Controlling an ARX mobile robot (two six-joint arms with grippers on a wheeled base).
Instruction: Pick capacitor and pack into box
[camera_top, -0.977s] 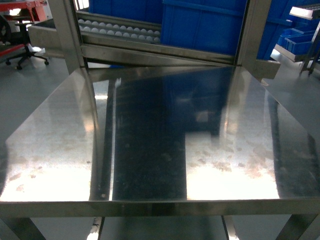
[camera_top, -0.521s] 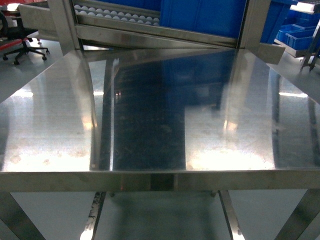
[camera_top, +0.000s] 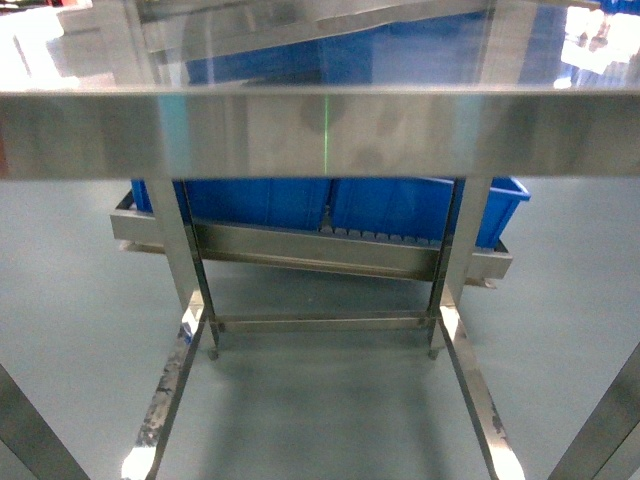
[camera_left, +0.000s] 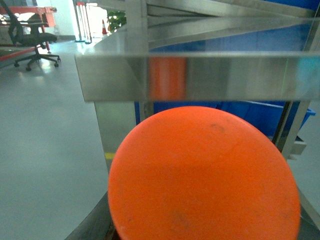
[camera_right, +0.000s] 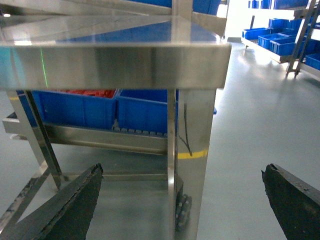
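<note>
Head view sits below the steel table (camera_top: 320, 130) edge; right gripper (camera_right: 182, 200) gapes empty, left claw holds the orange disc. Rising arms could strike the near edge.

Near: orange disc (camera_left: 204, 177) fills the lower frame.
Behind it: steel table edge (camera_left: 115, 77).
Far left: office chair (camera_left: 34, 42).

All views low, facing table (camera_top: 320, 130)
</note>
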